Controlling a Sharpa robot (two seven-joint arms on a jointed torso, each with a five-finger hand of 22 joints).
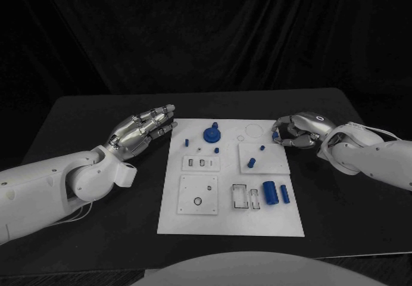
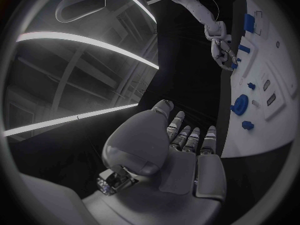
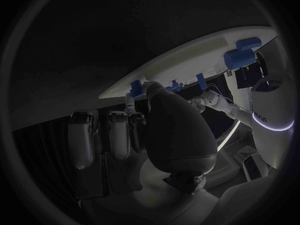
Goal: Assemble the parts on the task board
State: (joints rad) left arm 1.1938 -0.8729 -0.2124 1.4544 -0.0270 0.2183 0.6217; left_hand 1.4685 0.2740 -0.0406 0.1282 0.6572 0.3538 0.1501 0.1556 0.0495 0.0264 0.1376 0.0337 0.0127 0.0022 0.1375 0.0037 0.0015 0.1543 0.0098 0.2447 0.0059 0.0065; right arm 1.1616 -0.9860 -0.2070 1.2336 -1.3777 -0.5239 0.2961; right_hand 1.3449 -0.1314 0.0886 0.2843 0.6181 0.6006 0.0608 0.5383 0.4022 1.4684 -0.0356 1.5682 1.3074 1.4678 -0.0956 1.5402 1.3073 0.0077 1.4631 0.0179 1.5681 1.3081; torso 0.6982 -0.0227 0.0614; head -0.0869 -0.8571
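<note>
We see the white task board (image 1: 230,223) lying mid-counter (image 1: 86,119), so both arms can reach it. Our left robot hand (image 1: 144,130) rests at the board's ten o'clock edge, fingers spread and holding nothing, apparently parked clear of the work. Our right robot hand (image 1: 297,131) sits at the board's two o'clock corner with fingers curled in; the right wrist view shows a small blue part (image 3: 135,89) at its fingertips, likely pinched for placing. The round blue gear (image 1: 211,134) stands near twelve o'clock, and two blue cylinders (image 1: 270,192) lie at about four o'clock, waiting their turn.
</note>
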